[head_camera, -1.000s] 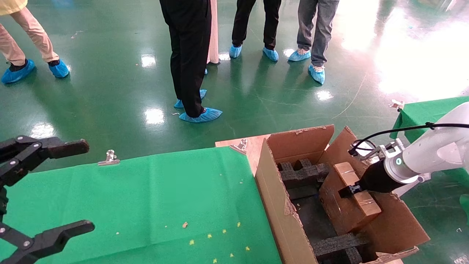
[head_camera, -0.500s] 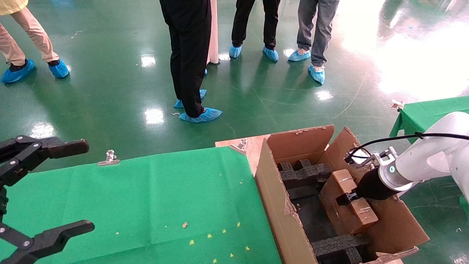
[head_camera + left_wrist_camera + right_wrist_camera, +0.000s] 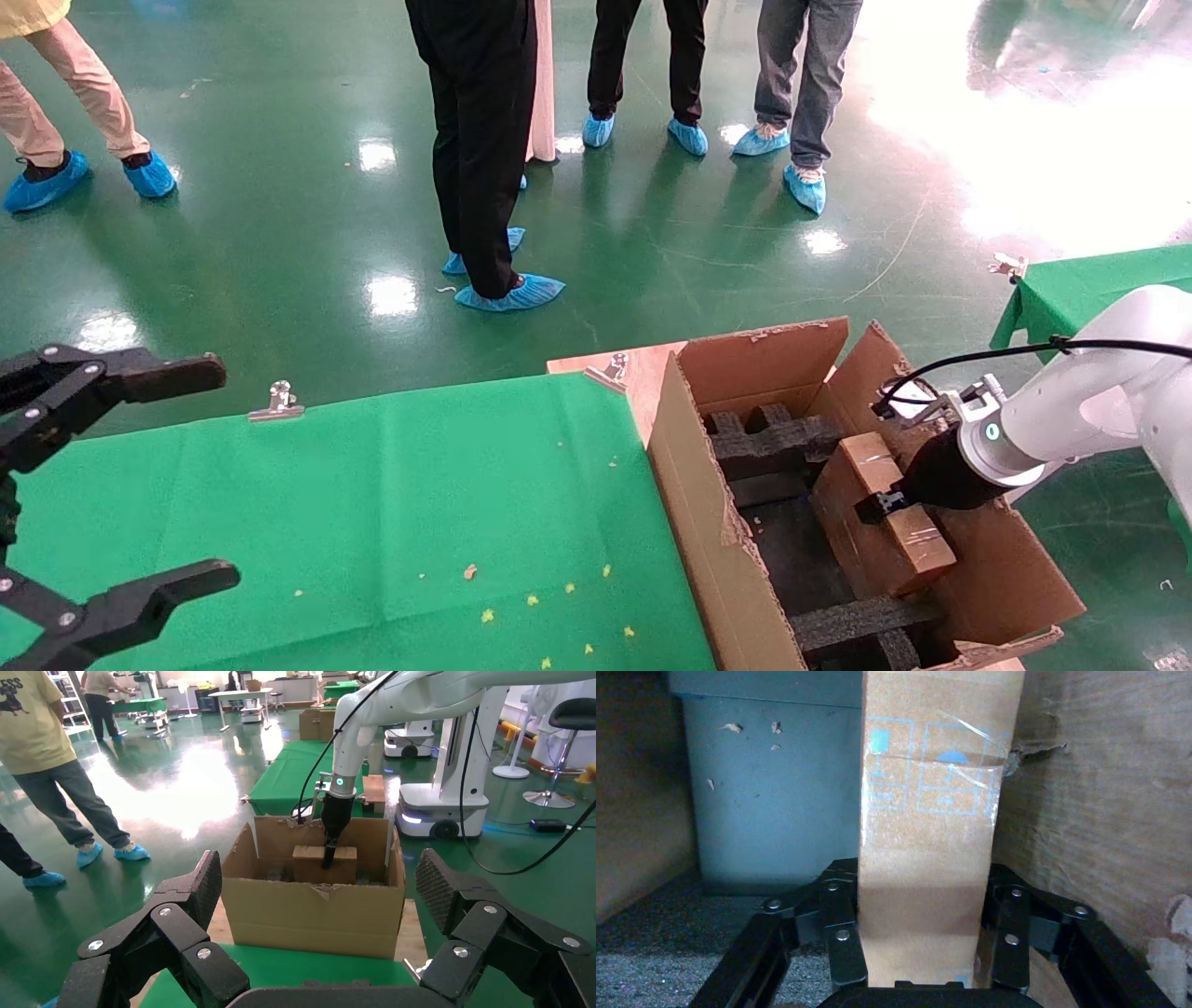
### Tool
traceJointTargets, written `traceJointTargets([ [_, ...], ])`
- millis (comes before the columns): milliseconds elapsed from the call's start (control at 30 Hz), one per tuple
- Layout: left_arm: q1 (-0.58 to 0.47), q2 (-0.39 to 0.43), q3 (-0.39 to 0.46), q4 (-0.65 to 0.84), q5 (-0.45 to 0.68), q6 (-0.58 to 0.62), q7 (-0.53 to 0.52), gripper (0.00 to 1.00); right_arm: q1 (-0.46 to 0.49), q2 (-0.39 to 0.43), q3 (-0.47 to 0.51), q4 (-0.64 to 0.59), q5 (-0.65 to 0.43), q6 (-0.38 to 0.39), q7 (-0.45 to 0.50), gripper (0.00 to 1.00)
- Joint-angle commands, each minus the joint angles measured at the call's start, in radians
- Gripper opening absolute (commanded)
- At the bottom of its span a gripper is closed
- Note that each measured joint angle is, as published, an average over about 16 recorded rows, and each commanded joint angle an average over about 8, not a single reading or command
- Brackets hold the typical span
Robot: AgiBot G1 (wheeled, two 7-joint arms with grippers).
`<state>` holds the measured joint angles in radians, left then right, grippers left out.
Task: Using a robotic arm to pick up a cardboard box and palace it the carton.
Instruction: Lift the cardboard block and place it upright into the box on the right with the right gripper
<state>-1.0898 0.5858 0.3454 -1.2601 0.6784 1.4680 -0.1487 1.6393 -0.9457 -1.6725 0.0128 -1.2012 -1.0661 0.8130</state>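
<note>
The white robotic arm (image 3: pixel 1080 415) reaches from the right into the large torn-flapped carton (image 3: pixel 708 522). Its right gripper (image 3: pixel 880 506) is shut on the small brown cardboard box (image 3: pixel 885 531), which stands on its narrow edge inside the carton, beside the right wall. In the right wrist view the fingers (image 3: pixel 842 945) press both faces of the taped box (image 3: pixel 926 846). Black foam blocks (image 3: pixel 768 445) lie in the carton. The left wrist view shows the carton (image 3: pixel 316 910) with the box (image 3: pixel 309 862) and the arm (image 3: pixel 336 804) inside it. My left gripper (image 3: pixel 102 494) is open at the near left.
A green cloth (image 3: pixel 391 522) covers the table left of the carton, held by metal clips (image 3: pixel 277 401). Several people in blue shoe covers (image 3: pixel 512 294) stand on the green floor behind. Another green-covered table (image 3: pixel 1090 284) is at the far right.
My right gripper has lowered the cardboard box deeper into the carton, a little toward the left. The left gripper has not moved.
</note>
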Motion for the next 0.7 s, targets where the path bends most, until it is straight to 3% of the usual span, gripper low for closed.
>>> traceJointTargets([
  [33, 0.000, 0.000, 0.000, 0.000, 0.000, 0.000, 0.000, 1.00, 0.000, 0.000, 0.000, 0.000, 0.000, 0.000, 0.001, 1.00],
  [700, 0.000, 0.000, 0.000, 0.000, 0.000, 0.000, 0.000, 1.00, 0.037, 0.006, 0.006, 0.002, 0.008, 0.001, -0.006, 1.00],
])
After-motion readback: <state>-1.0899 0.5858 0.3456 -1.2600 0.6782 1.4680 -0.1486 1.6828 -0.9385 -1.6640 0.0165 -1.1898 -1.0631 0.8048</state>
